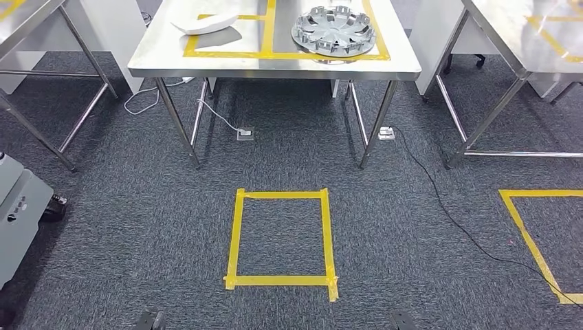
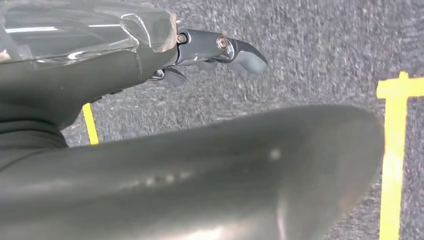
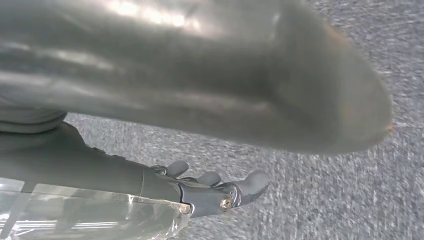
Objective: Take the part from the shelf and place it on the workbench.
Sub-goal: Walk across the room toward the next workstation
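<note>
Fingers [image 2: 235,52] of the left hand [image 2: 200,50] hang loosely apart over the grey carpet [image 1: 137,206] with nothing between them, and the right hand [image 3: 215,192] hangs the same way, its fingers [image 3: 252,184] spread and holding nothing. Both arms are down at the robot's sides.

On the steel worktop [image 1: 275,65] ahead, a silver wheel-cover part [image 1: 335,31] lies flat near the front right corner, inside a yellow tape frame [image 1: 268,53]. A white curved part [image 1: 206,22] lies toward the back left, crossing the tape of the neighbouring frame. No shelf can be seen, so I cannot tell whether either piece is the task's part or whether it waits elsewhere.

A yellow tape square [image 1: 282,237] marks the floor just in front of the worktop's front edge, and a black cable [image 1: 440,199] runs across the carpet to its right.

My judgement: the step in hand is walking or turning with both hands free. It calls for keeping the arms close to the body, clearing the worktop legs and the cable, and stopping square inside a marked floor box before any reach.
</note>
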Tool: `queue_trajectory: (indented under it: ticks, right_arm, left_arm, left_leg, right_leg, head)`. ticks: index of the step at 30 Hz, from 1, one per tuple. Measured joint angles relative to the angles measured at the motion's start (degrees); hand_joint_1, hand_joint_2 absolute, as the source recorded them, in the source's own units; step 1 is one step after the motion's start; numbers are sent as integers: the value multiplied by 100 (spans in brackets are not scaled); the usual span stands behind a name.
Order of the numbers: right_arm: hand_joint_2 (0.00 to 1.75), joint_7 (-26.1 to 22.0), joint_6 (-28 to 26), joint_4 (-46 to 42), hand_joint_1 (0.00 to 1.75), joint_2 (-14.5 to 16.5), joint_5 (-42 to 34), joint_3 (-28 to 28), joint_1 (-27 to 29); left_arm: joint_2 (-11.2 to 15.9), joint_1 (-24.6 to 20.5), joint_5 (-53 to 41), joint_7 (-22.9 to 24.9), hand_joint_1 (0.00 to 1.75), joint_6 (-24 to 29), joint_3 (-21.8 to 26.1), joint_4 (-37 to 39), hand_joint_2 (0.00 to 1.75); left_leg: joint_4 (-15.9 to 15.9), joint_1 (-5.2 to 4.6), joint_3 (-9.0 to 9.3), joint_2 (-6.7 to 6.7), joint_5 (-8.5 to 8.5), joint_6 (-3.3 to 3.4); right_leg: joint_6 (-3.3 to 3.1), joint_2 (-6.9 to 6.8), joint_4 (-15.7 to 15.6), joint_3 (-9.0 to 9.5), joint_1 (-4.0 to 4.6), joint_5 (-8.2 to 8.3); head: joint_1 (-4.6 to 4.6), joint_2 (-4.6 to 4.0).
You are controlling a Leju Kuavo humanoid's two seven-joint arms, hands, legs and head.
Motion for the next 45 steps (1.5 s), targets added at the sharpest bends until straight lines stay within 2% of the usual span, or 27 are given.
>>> queue_trajectory:
  ticks: [2,4,5,6,8,10,12,14,15,16,18,19,20,22,23,24,26,27,30,32,34,36,38,40,42,43,45]
  right_arm:
    - [0,4,0,5,0,-1,12,19,1]
    - [0,8,2,9,0,-3,33,34,-2]
    - [0,11,3,12,0,-3,43,44,-2]
    - [0,14,4,14,0,-3,48,55,-3]
    - [0,17,3,19,0,-5,53,73,-18]
    - [0,18,2,20,0,-13,54,87,-60]
    - [0,20,2,21,0,-16,54,108,-90]
    - [0,28,2,27,0,-6,50,130,-90]
    - [0,32,2,31,0,-1,47,141,-92]
    - [0,36,-1,33,0,6,43,152,-94]
    - [0,37,-5,36,0,16,39,167,-95]
    - [0,37,-8,36,0,19,38,170,-92]
    - [0,37,-8,37,0,21,37,173,-90]
    - [0,37,-10,39,0,21,31,179,-87]
    - [0,37,-13,39,0,21,22,181,-86]
    - [0,37,-18,39,0,20,9,183,-84]
    - [0,31,-36,39,0,20,-26,184,-84]
    - [0,24,-45,39,0,19,-42,184,-85]
    - [0,0,-61,43,0,16,-69,187,-49]
    - [0,-8,-72,47,0,10,-70,196,-12]
    - [0,-9,-86,48,0,2,-68,207,1]
    - [0,-9,-96,48,0,-3,-67,214,5]
    - [0,-9,-102,48,0,-6,-73,217,6]
    - [0,-9,-110,48,0,-10,-89,218,-1]
    - [0,-9,-115,48,0,-10,-105,220,-10]
    - [0,-9,-115,48,0,-9,-110,222,-12]
    - [0,-9,-116,49,0,-6,-117,234,-1]
  left_arm:
    - [3,-7,7,6,0,0,-2,0,0]
    - [5,-6,14,13,0,0,-5,0,0]
    - [5,-6,17,15,0,0,-8,0,0]
    - [4,-6,20,15,0,0,-12,0,0]
    - [4,-7,28,16,0,0,-21,0,0]
    - [-5,-12,39,17,0,-1,-31,-1,0]
    - [-11,-20,56,17,0,-1,-41,-2,0]
    - [-3,-16,73,18,0,-2,-52,0,0]
    - [1,-11,78,19,0,-1,-58,2,0]
    - [6,-5,85,19,0,-1,-65,4,0]
    - [18,-7,96,18,0,0,-73,4,0]
    - [22,-10,100,17,0,0,-76,4,0]
    - [23,-12,101,17,0,-1,-78,4,0]
    - [21,-17,101,17,0,-3,-83,4,0]
    - [20,-23,101,17,0,-4,-85,4,0]
    - [21,-35,101,17,0,-5,-86,4,0]
    - [22,-66,101,17,0,-6,-97,1,0]
    - [22,-78,101,17,0,-8,-107,-1,0]
    - [28,-82,104,25,0,-9,-156,-1,0]
    - [27,-92,114,33,0,-10,-173,-1,0]
    - [25,-98,124,36,0,-11,-184,-1,0]
    - [24,-94,131,37,0,-11,-191,0,0]
    - [21,-94,136,36,0,-10,-199,0,0]
    - [16,-94,136,35,0,-4,-219,-1,0]
    - [15,-94,137,34,0,3,-238,-2,0]
    - [14,-94,137,34,0,5,-243,-2,0]
    - [12,-89,139,35,0,8,-251,-2,0]
  left_leg:
    - [-18,-26,-153,15,137,96]
    - [-14,-73,-340,22,273,139]
    - [-12,-98,-431,24,342,150]
    - [-9,-121,-516,23,409,155]
    - [-5,-154,-666,18,542,152]
    - [1,-177,-769,20,663,118]
    - [-15,-168,-806,32,786,62]
    - [-34,-145,-826,28,867,-6]
    - [25,-129,-859,21,767,-52]
    - [171,-109,-904,14,555,-100]
    - [799,-52,-1031,11,-98,-194]
    - [1178,-29,-1079,12,-337,-230]
    - [1494,-10,-1092,13,-436,-256]
    - [1653,25,-906,15,-238,-284]
    - [1436,39,-671,14,-71,-285]
    - [1066,47,-375,11,-25,-278]
    - [279,24,157,-5,-151,-230]
    - [53,1,277,-12,-253,-199]
    - [-110,-45,231,4,-166,-47]
    - [-162,-44,114,23,-19,63]
    - [-156,-57,-58,31,130,108]
    - [-143,-68,-254,42,274,109]
    - [-120,-61,-441,46,403,84]
    - [-74,-58,-609,43,521,31]
    - [-40,-64,-694,42,622,-35]
    - [-37,-64,-709,43,674,-72]
    - [-50,-46,-716,44,760,-140]
  right_leg:
    - [-81,7,584,-221,-4,-475]
    - [-125,9,1353,-412,3,-899]
    - [-106,9,1568,-405,8,-945]
    - [-72,9,1585,-302,17,-880]
    - [-44,9,1017,212,57,-637]
    - [-133,5,103,823,122,-625]
    - [-219,9,-344,1042,173,-700]
    - [-277,9,-365,964,170,-614]
    - [-324,3,-370,917,160,-554]
    - [-365,-4,-378,861,143,-485]
    - [-412,-11,-375,720,137,-348]
    - [-412,-12,-369,647,138,-281]
    - [-404,-12,-358,567,138,-213]
    - [-372,-11,-311,396,135,-98]
    - [-353,-9,-274,309,133,-54]
    - [-326,-8,-237,233,132,-17]
    - [-260,-11,-188,134,135,63]
    - [-219,-14,-181,106,132,105]
    - [-127,-10,-145,22,111,152]
    - [-160,4,147,-122,98,-158]
    - [-203,14,855,-323,85,-668]
    - [-149,14,1491,-403,76,-880]
    - [-16,14,1416,-151,54,-649]
    - [46,15,639,439,36,-473]
    - [-32,21,-139,915,54,-592]
    - [-86,25,-323,999,76,-668]
    - [-182,25,-338,944,85,-631]
  head:
    - [10,1]
    - [14,1]
    - [14,0]
    - [14,0]
    - [14,0]
    - [9,0]
    - [14,1]
    - [41,1]
    - [53,1]
    - [46,0]
    - [30,0]
    - [23,0]
    - [22,0]
    - [20,0]
    - [20,0]
    - [19,0]
    - [25,1]
    - [25,0]
    - [27,0]
    - [43,0]
    - [55,0]
    - [54,0]
    - [54,0]
    - [57,0]
    - [55,0]
    - [56,0]
    - [59,0]
